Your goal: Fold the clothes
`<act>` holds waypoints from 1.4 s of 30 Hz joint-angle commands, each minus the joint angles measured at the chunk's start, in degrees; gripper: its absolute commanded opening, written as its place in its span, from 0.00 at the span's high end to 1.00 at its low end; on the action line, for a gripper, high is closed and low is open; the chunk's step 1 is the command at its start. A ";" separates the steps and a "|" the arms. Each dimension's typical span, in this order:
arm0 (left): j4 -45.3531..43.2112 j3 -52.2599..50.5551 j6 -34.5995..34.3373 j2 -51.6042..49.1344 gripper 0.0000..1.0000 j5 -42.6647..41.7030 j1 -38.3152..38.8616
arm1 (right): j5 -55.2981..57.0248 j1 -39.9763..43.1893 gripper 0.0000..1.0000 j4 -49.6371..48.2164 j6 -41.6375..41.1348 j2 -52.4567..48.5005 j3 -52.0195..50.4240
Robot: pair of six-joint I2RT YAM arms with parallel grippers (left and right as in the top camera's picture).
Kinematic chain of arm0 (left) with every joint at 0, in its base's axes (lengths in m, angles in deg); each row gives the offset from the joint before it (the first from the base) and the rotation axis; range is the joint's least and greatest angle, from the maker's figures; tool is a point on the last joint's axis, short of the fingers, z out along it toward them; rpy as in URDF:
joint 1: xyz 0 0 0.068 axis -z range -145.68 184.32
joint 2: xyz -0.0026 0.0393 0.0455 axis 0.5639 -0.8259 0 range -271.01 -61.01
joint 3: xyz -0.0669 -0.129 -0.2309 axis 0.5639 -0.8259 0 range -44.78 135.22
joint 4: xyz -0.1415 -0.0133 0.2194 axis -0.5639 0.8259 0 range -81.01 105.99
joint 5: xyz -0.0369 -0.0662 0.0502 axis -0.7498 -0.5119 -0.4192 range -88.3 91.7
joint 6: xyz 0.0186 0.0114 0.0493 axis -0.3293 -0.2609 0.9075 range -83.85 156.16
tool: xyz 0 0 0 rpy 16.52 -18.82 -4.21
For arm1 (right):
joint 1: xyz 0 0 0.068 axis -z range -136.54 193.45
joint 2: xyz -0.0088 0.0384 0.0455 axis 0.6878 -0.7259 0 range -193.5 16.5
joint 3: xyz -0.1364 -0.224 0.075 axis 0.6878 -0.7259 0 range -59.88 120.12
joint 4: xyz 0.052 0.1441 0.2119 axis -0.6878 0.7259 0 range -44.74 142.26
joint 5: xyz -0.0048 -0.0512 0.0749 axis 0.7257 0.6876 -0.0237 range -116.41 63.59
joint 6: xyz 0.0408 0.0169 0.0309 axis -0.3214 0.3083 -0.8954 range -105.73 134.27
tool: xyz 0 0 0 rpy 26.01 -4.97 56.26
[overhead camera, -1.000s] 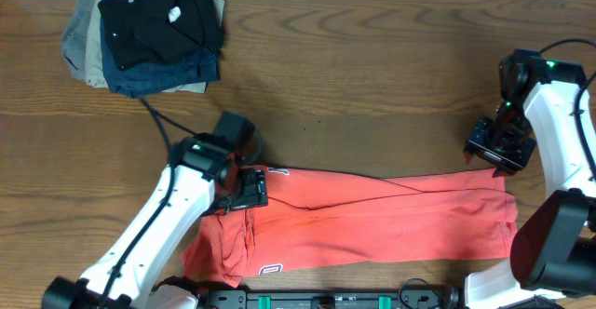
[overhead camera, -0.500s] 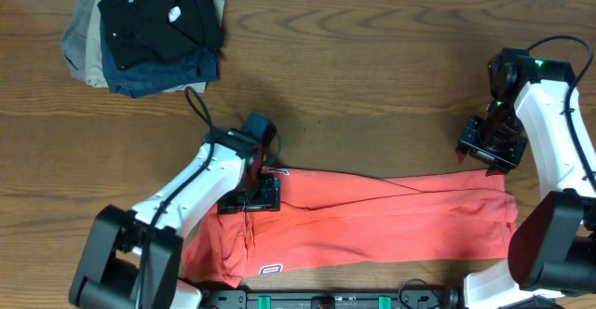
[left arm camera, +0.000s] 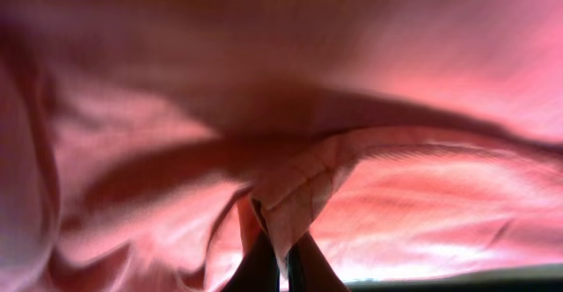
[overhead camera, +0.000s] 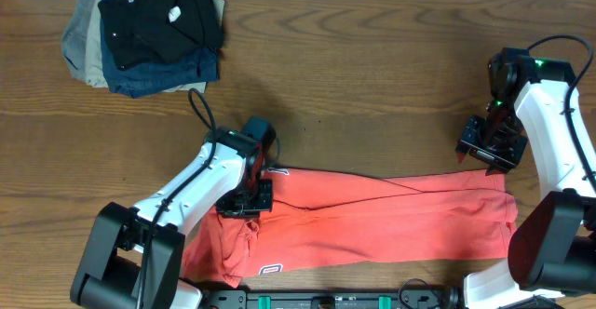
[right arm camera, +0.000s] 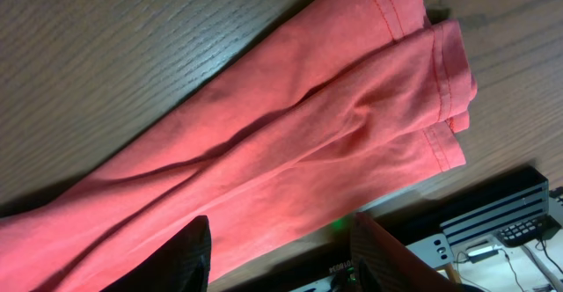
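The clothes, a coral-red T-shirt (overhead camera: 372,225), lie folded into a long strip along the near edge of the table. My left gripper (overhead camera: 248,199) presses down on the strip's left part and is shut on a raised fold of the shirt (left arm camera: 303,186); red cloth fills the left wrist view. My right gripper (overhead camera: 491,151) hovers just beyond the strip's far right corner, open with nothing between its fingers (right arm camera: 189,257). In the right wrist view the shirt's hemmed end (right arm camera: 413,72) lies flat on the wood below it.
A pile of black, navy and tan folded garments (overhead camera: 149,32) sits at the far left corner. The robot base and cables (right arm camera: 493,226) run along the table's near edge, close to the shirt. Bare wood (overhead camera: 372,67) spans the middle and far side.
The left arm lowered over the shirt's left part and its gripper closed on a fold of the cloth. The right gripper shifted slightly left, then held still.
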 commanded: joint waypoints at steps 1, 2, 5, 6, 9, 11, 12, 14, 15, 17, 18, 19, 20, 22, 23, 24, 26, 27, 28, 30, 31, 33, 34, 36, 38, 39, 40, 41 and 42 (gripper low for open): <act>2.25 -0.52 0.33 0.72 0.94 -0.26 0.09 | 0.17 -0.57 0.50 -0.17 0.46 1.33 -0.28; 2.89 -0.52 0.35 1.07 0.94 -0.61 0.09 | 0.17 -0.59 0.50 -0.24 0.46 1.33 -0.26; 5.14 -0.52 0.39 2.40 0.94 -3.19 0.11 | 0.17 -0.57 0.50 -0.24 0.46 1.33 -0.26; 5.90 -0.52 0.59 2.97 0.94 -4.15 0.11 | 0.17 -0.57 0.50 -0.22 0.46 1.33 -0.26; 7.80 -0.52 1.05 4.63 0.94 -5.29 0.28 | 0.17 -0.59 0.50 -0.22 0.46 1.33 -0.26; 9.11 -0.52 1.05 5.68 0.94 -5.31 0.85 | 0.17 -0.57 0.50 -0.22 0.46 1.33 -0.26; 9.73 -0.52 1.03 6.05 0.94 -5.46 1.29 | 0.17 -0.57 0.50 -0.22 0.46 1.33 -0.26; 11.13 -0.52 1.01 6.36 0.94 -6.78 2.84 | 0.17 -0.57 0.50 -0.22 0.46 1.33 -0.28; 11.54 -0.52 1.01 6.36 0.94 -6.99 3.41 | 0.17 -0.57 0.50 -0.22 0.46 1.33 -0.26; 12.57 -0.55 0.98 6.36 0.94 -6.95 5.09 | 0.17 -0.59 0.50 -0.22 0.46 1.33 -0.26; 12.83 -0.55 0.96 6.36 0.94 -6.95 5.64 | 0.17 -0.59 0.50 -0.22 0.46 1.33 -0.26; 13.14 -0.55 0.76 6.36 0.94 -6.93 6.25 | 0.20 -0.57 0.50 -0.20 0.46 1.33 -0.28; 13.38 -0.55 0.44 6.34 0.94 -6.91 6.62 | 0.20 -0.57 0.50 -0.17 0.48 1.33 -0.26; 14.16 -0.55 -0.96 6.36 0.94 -6.93 6.91 | 0.22 -0.57 0.50 0.00 0.52 1.33 -0.28; 15.23 -0.55 -0.96 6.36 0.94 -6.91 6.91 | 0.20 -0.57 0.50 0.17 0.94 1.33 -0.26; 16.04 -0.55 -0.94 6.36 0.94 -6.84 6.91 | 0.26 -0.57 0.50 0.35 1.07 1.33 -0.28; 18.32 -0.55 -0.94 6.36 0.94 -6.10 6.91 | 0.26 -0.57 0.50 0.61 1.97 1.33 -0.28; 19.26 -0.55 -0.94 6.34 0.94 -5.86 6.91 | 0.37 -0.59 0.50 0.70 1.97 1.33 -0.28; 19.74 -0.55 -0.72 6.36 0.94 -5.84 6.91 | 0.46 -0.57 0.50 0.79 1.97 1.33 -0.28; 19.82 -0.55 -0.28 6.36 0.94 -5.86 7.15 | 0.44 -0.57 0.50 0.79 1.95 1.33 -0.28; 19.80 -0.55 -0.31 6.34 0.93 -5.88 7.41 | 0.42 -0.57 0.50 0.79 1.95 1.33 -0.28; 19.61 -0.55 -0.35 6.34 0.92 -6.12 8.09 | 0.39 -0.59 0.50 0.74 1.92 1.33 -0.26; 19.45 -0.55 -0.37 6.34 0.91 -6.34 8.48 | 0.39 -0.59 0.50 0.70 1.92 1.33 -0.28; 19.04 -0.55 -0.83 6.34 0.89 -6.34 9.44 | 0.42 -0.59 0.50 0.63 1.92 1.33 -0.28; 18.95 -0.55 -0.96 6.34 0.69 -6.34 10.29 | 0.42 -0.59 0.50 0.66 1.92 1.33 -0.28; 18.97 -0.55 -0.96 6.34 0.56 -6.32 10.67 | 0.42 -0.57 0.50 0.70 1.92 1.33 -0.28; 18.97 -0.55 -0.94 6.34 0.44 -6.32 11.04 | 0.42 -0.57 0.50 0.74 1.92 1.33 -0.28; 18.95 -0.55 -0.94 6.34 0.41 -6.29 11.30 | 0.42 -0.59 0.50 0.81 1.95 1.33 -0.28; 18.82 -0.55 -0.94 6.34 0.40 -6.29 11.34 | 0.42 -0.59 0.50 0.83 1.95 1.33 -0.28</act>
